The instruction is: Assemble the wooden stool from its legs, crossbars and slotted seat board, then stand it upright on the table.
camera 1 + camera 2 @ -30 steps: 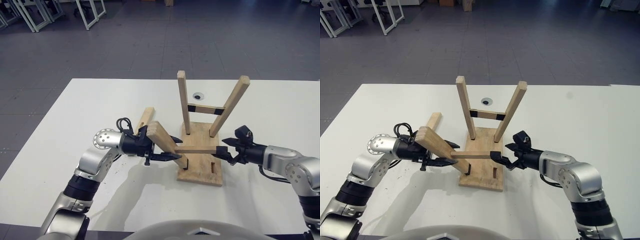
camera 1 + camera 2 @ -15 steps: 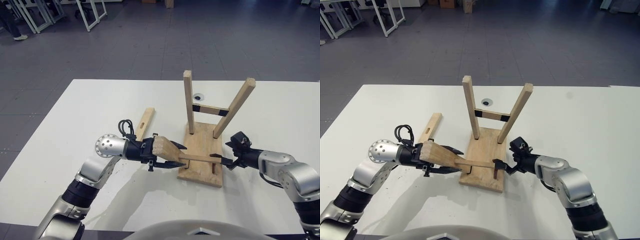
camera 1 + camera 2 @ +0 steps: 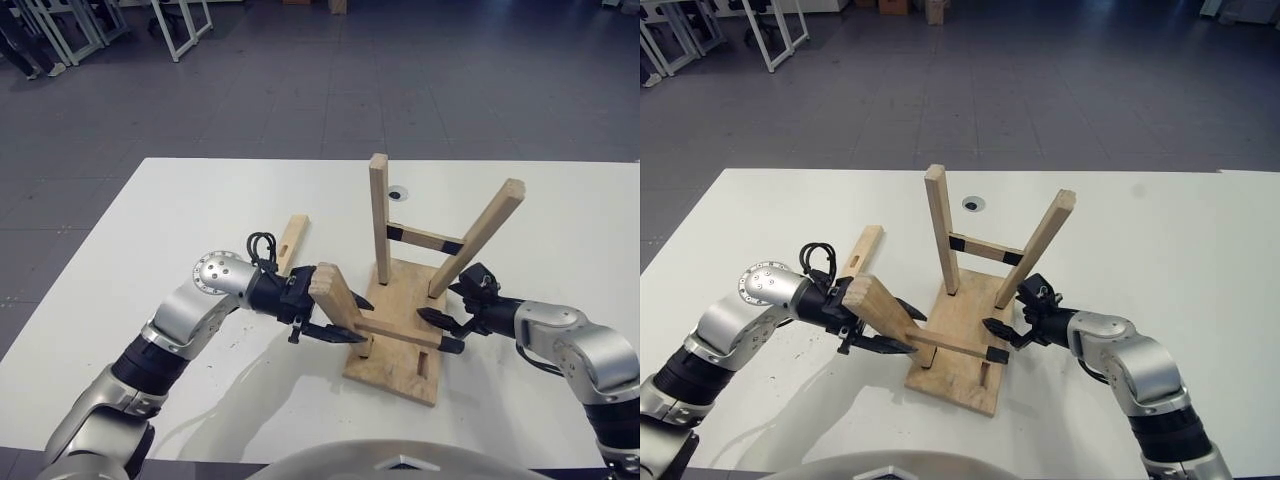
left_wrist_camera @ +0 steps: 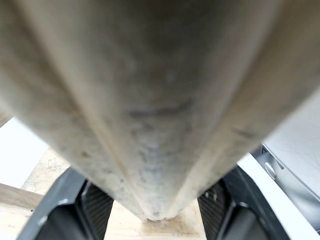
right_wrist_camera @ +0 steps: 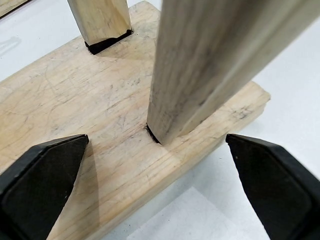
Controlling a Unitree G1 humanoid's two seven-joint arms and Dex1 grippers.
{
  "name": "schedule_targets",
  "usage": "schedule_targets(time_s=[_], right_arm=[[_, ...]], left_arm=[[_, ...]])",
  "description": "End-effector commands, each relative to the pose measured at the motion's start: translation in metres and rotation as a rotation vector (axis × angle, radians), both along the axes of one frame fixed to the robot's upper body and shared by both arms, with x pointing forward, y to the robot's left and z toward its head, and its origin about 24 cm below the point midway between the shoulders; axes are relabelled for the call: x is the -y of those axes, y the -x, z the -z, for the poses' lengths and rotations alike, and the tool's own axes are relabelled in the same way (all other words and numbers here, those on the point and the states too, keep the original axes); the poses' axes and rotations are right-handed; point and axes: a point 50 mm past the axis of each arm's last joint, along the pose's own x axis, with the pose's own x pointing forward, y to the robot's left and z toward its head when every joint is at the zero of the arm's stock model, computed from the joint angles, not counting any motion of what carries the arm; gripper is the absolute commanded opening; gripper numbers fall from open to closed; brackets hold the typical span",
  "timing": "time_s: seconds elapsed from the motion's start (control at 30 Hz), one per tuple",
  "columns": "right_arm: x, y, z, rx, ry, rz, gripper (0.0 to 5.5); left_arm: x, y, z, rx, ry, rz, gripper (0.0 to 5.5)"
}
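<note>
The slotted seat board [image 3: 392,372] lies flat on the white table [image 3: 150,220]. Two legs [image 3: 378,215] [image 3: 482,232] stand in it, joined by a crossbar [image 3: 425,238]. My left gripper [image 3: 352,320] is shut on a third leg [image 3: 330,300], held tilted over the board's near left corner. A thin crossbar [image 3: 400,333] runs from this leg to a black end above the board. My right gripper [image 3: 435,325] stands open at that end, near the foot of the right standing leg [image 5: 210,65]. A fourth leg [image 3: 290,240] lies loose on the table.
A small round hole [image 3: 400,190] sits in the table behind the stool. Bare table surface lies to the left and along the near edge. Beyond the far edge is grey floor with white table frames [image 3: 70,25] in the distance.
The left gripper has tipped its leg more upright and kept it over the board's corner. The board with its two standing legs has turned and slid slightly nearer. The right gripper stays by the crossbar's end.
</note>
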Motion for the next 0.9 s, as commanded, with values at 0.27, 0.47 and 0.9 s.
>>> schedule_targets(time_s=[0.27, 0.47, 0.9], right_arm=[[0.005, -0.002, -0.007, 0.026, 0.025, -0.005, 5.09], [0.005, -0.001, -0.010, 0.030, 0.015, -0.005, 5.09], [0.004, -0.002, -0.012, 0.031, 0.007, -0.019, 5.09]], left_arm=[[-0.047, 0.051, 0.109, -0.243, -0.501, -0.065, 2.06], [-0.056, 0.043, 0.109, -0.236, -0.519, -0.129, 2.06], [-0.065, 0.002, 0.108, -0.101, -0.591, -0.403, 2.06]])
